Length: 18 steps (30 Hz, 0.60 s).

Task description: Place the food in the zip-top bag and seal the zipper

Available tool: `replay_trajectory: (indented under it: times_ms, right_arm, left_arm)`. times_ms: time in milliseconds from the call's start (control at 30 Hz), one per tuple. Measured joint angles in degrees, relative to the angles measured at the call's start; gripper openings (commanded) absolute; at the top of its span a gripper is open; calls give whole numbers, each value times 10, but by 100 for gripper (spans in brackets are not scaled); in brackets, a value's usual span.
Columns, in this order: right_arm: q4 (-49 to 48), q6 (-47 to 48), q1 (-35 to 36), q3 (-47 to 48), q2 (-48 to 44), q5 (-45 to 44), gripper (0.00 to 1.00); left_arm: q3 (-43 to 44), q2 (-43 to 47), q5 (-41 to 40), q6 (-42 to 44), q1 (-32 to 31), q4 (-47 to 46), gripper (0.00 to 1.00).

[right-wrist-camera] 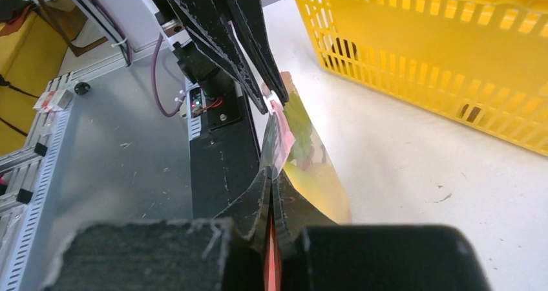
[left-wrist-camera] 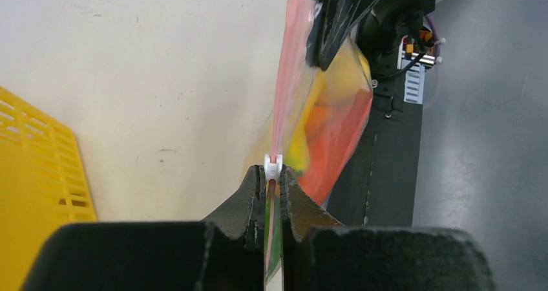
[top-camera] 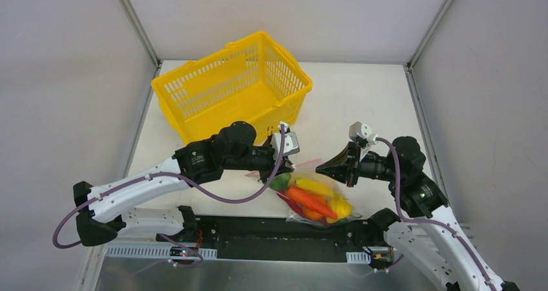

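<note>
White desk point(top-camera: 362, 97) carries a yellow basket point(top-camera: 232, 84) at the back. Top view: the zip-top bag point(top-camera: 307, 176) w/ the food point(top-camera: 311, 202) inside sits near the front edge, btw both arms. Left wrist view: left gripper point(left-wrist-camera: 273, 178) is pressed together on the zipper's small white slider point(left-wrist-camera: 273, 163). Right wrist view: right gripper point(right-wrist-camera: 272, 182) pinches the same strip. Only the top view shows the food whole.

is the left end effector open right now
No, the left wrist view shows the left end effector clamped shut on the white slider of the bag.
</note>
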<state>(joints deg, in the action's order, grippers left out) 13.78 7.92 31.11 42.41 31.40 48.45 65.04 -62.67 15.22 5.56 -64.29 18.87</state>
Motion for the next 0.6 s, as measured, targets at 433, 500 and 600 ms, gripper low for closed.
replay_trajectory:
  times_ms: [433,500,600]
  right_arm:
    - [-22,-19,1,-20,-35,-87,0]
    - [-25,-20,1,-20,-36,-95,0]
    - [-33,-26,2,-23,-37,-112,0]
  left_arm:
    - [-79,96,-69,-3,7,27,0]
    - [-86,110,-80,-5,7,33,0]
    - [-97,129,-97,-9,7,40,0]
